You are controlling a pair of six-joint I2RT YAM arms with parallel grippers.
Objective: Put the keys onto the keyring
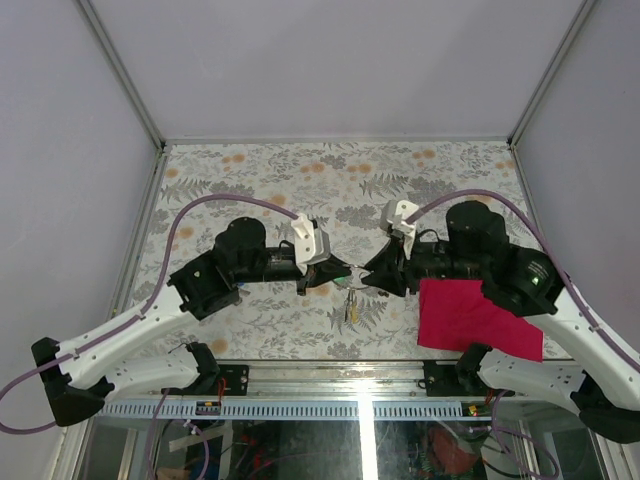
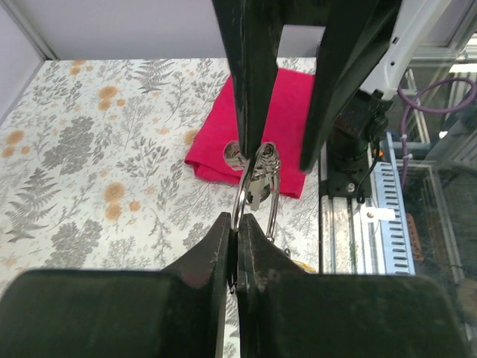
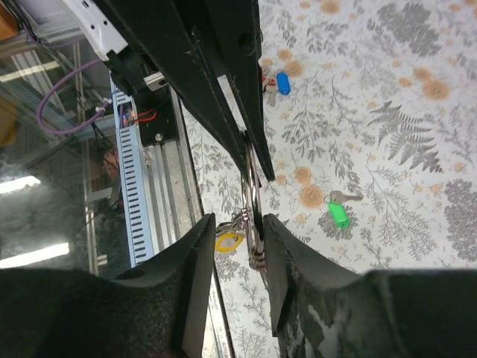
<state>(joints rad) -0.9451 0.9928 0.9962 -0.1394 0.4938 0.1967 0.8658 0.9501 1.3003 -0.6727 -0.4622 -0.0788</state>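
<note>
The keyring (image 2: 256,186), a thin silvery wire ring, hangs in the air between my two grippers, over the table's near edge (image 1: 352,272). My left gripper (image 2: 237,221) is shut on its rim. My right gripper (image 3: 240,224) is open, its jaws standing either side of the ring (image 3: 253,201), which lies close to one finger. A yellow-tagged piece (image 3: 227,241) dangles from the ring and also shows in the top view (image 1: 350,306). A green key (image 3: 337,215) and a blue key (image 3: 282,82) lie on the table. The red key cannot be made out.
A red cloth square (image 1: 470,315) lies at the table's near right, under the right arm. The metal front rail (image 1: 360,380) runs just below the grippers. The floral table (image 1: 330,180) stretches behind, bounded by grey walls.
</note>
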